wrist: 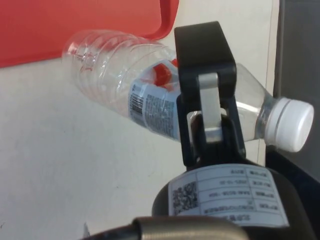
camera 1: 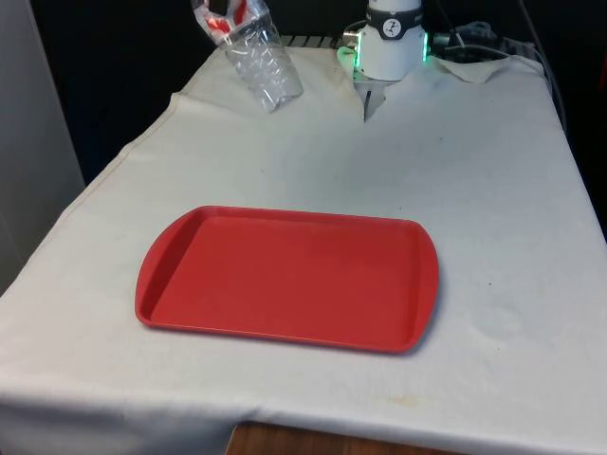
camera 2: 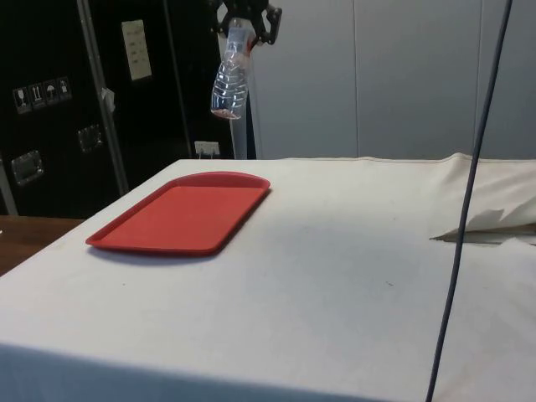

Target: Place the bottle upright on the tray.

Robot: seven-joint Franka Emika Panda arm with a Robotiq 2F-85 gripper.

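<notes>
White cloth (camera 1: 493, 190) is covering the whole table, and well above it the black gripper (camera 2: 249, 21) is hanging in the air with its two fingers (wrist: 210, 100) pressed against the sides of a clear plastic bottle (camera 2: 230, 79), pinching it around the labelled upper part of its body. In the wrist view one finger is lying across the bottle's white and red label (wrist: 152, 107), between the ribbed lower body and the shoulder, and the white cap (wrist: 292, 124) is sticking out just past the gripper. In the side view the bottle is hanging below the gripper with its base pointing downward and tilting a little off vertical, its neck end up at the fingers; it is touching nothing but the gripper. In the front view the same bottle (camera 1: 258, 57) is showing at the upper edge, slanting with its ribbed base lower and toward the front view's right, above the far part of the table. Lower down, a red tray (camera 1: 285, 280) is lying flat on the cloth, closer to the near edge of the table and toward the front view's left; its shallow bed is bare, and the bottle is hanging well apart from it, higher and farther back. In the side view the tray (camera 2: 180, 216) is sitting below the hanging bottle, with dark cabinets (camera 2: 50, 100) standing behind the table.
</notes>
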